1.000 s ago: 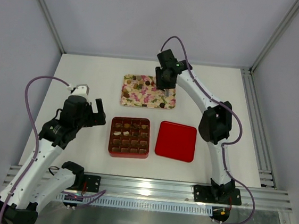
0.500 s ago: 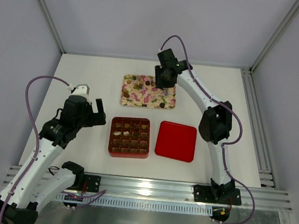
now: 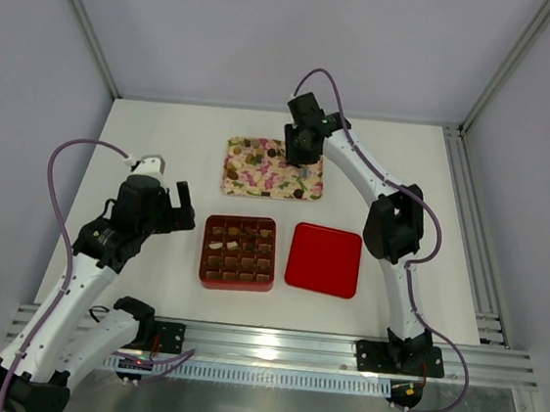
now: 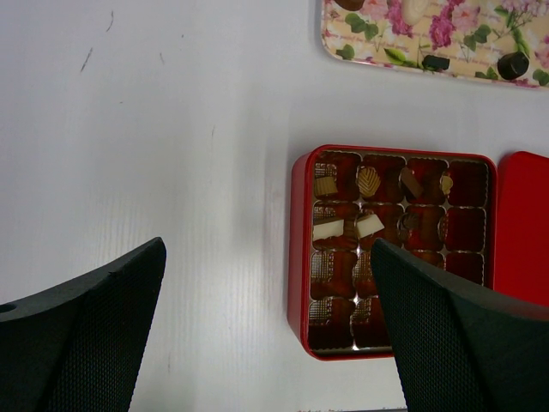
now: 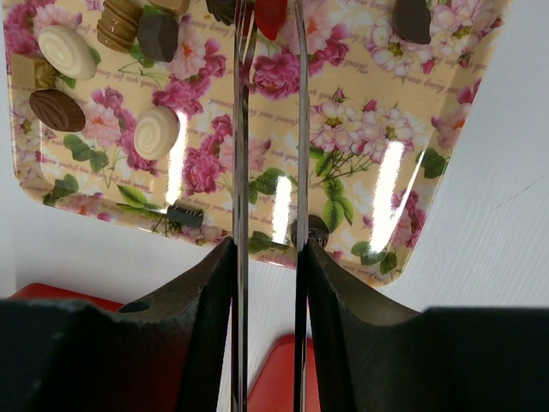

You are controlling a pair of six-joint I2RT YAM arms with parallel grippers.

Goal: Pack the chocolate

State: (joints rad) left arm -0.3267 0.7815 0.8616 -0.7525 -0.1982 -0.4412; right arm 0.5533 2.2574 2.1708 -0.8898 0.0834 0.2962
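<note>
Several chocolates lie on the floral tray: a whitish oval, a brown oval, a white swirl, a dark square and a dark bar. My right gripper hovers over the tray, its thin metal blades a narrow gap apart, with a small red piece between them near the tips. The red box holds a few pieces, tan and whitish. My left gripper is wide open and empty, just left of the box.
The red lid lies flat right of the red box. The tray sits behind both, mid-table. My left gripper hangs over bare white table. Frame posts and walls bound the table; a rail runs along the right edge.
My right gripper has shifted slightly down and left over the tray. The left arm has not moved.
</note>
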